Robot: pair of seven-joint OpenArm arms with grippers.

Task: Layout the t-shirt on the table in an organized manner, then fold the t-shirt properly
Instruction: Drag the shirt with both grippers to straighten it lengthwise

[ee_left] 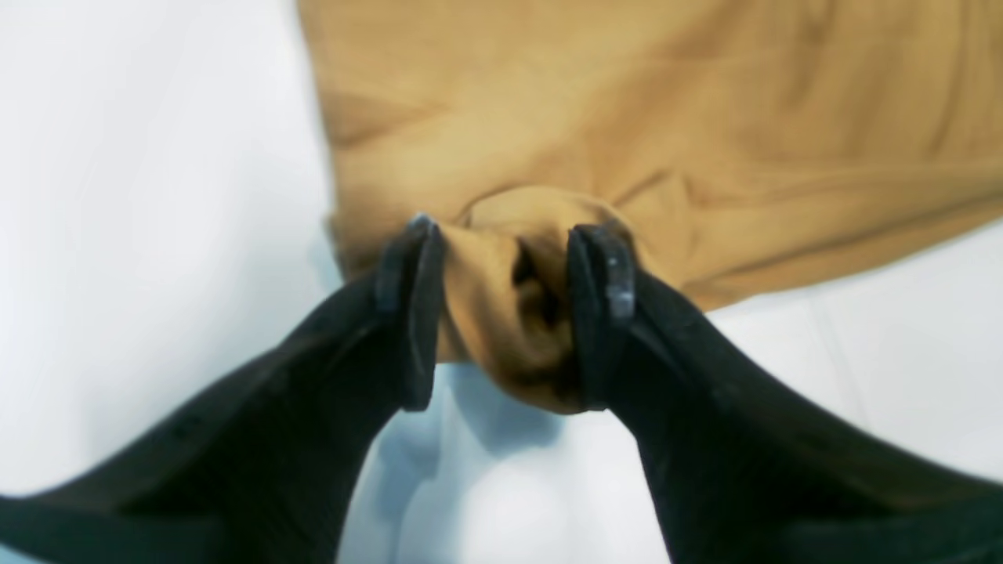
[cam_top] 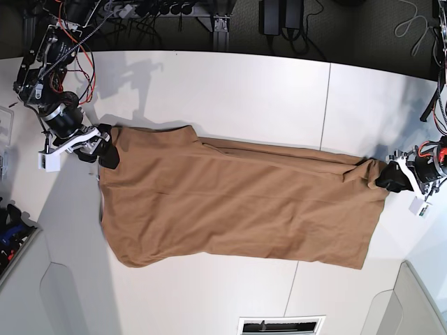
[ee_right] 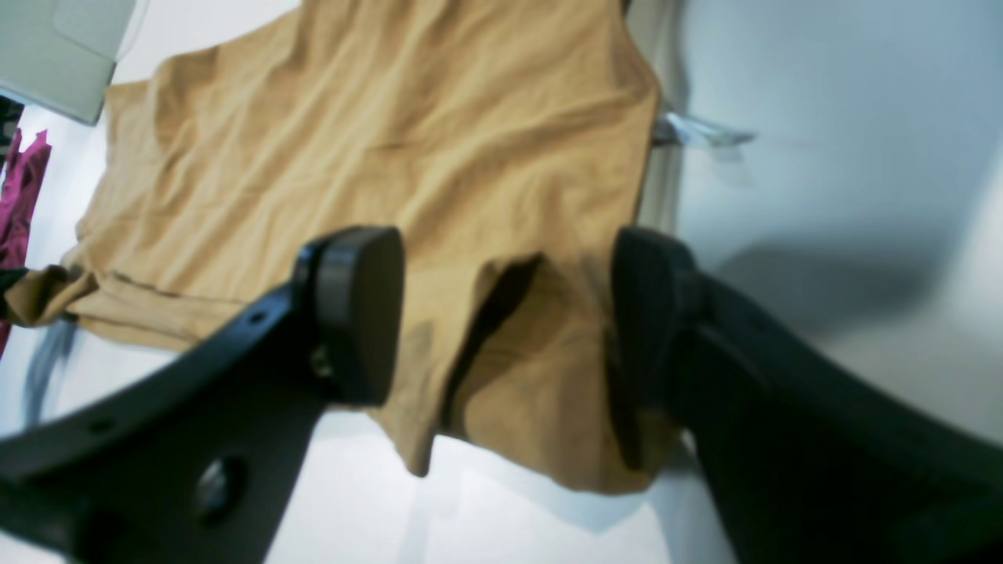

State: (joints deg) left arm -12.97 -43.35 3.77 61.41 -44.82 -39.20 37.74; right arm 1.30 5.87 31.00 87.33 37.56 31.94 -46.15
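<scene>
The tan-brown t-shirt [cam_top: 237,209] lies spread lengthwise across the white table [cam_top: 244,91], wrinkled, with its far edge pulled between my two grippers. My left gripper [cam_top: 385,178] is at the shirt's right end in the base view. In the left wrist view its jaws [ee_left: 508,258] stand apart, with a bunched fold of the t-shirt [ee_left: 666,117] loose between them. My right gripper [cam_top: 105,152] is at the shirt's left end. Seen from the right wrist, this gripper [ee_right: 505,313] is wide open over a corner of the t-shirt [ee_right: 392,141] that rests on the table.
A thin dark seam [cam_top: 325,105] runs across the table. A magenta cloth [ee_right: 19,188] and a pale grey box [ee_right: 63,47] sit beyond the shirt's far side in the right wrist view. Cables and stands line the back edge [cam_top: 160,10].
</scene>
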